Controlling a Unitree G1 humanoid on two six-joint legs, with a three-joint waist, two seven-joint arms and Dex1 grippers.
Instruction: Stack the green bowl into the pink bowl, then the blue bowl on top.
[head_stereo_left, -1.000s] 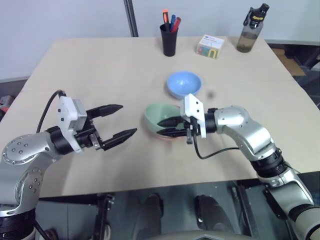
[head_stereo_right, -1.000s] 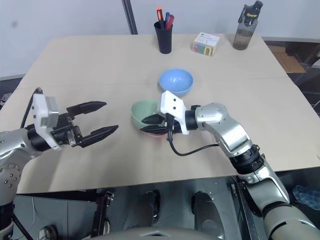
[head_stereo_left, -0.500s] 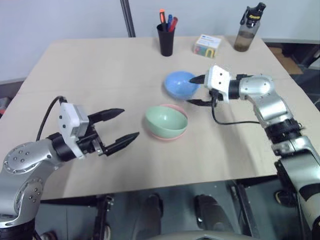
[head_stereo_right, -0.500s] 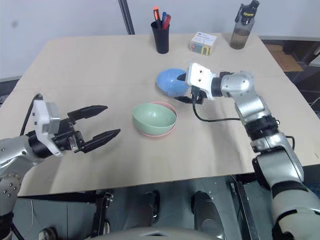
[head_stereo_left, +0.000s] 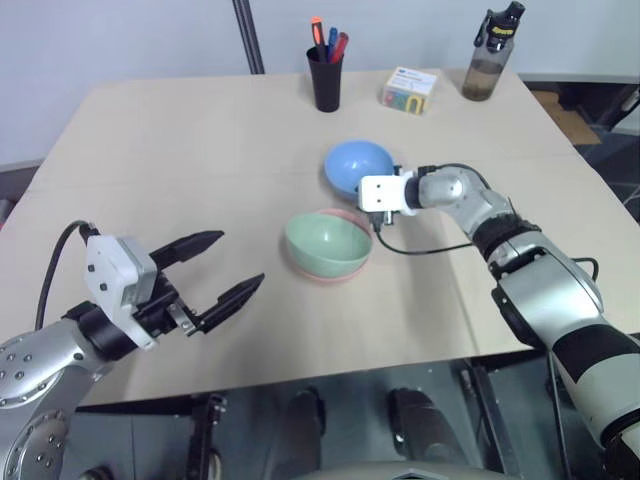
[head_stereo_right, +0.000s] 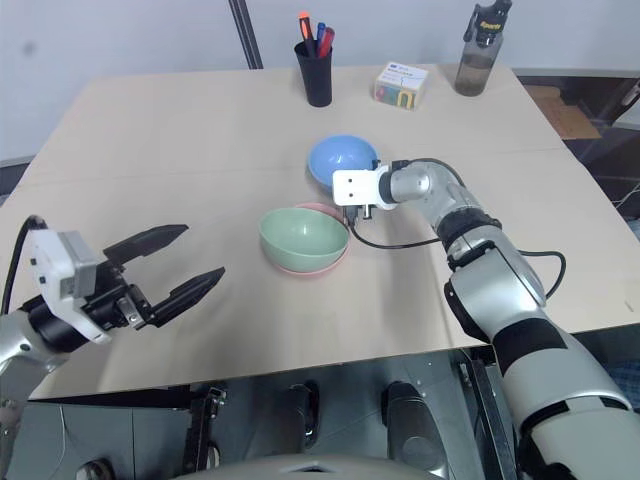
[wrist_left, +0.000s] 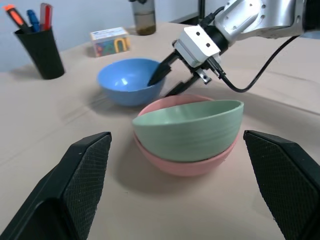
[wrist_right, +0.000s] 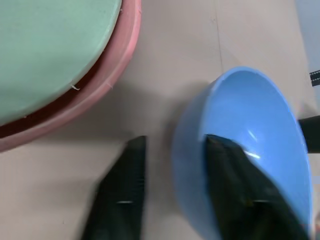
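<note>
Straddling the blue bowl (head_stereo_left: 357, 167) rim now, right gripper (wrist_right: 175, 165).

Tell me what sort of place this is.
Probably an office or lab desk: a pale wooden table with a black pen cup, a small card box and a water bottle.

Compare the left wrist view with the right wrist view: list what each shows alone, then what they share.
Left wrist alone: card box, bottle, open left claw.

Right wrist alone: close look at the right claw, one finger inside the blue bowl, the other outside its wall.

Shared: pen cup, blue bowl, green bowl nested tilted in pink bowl, table.
</note>
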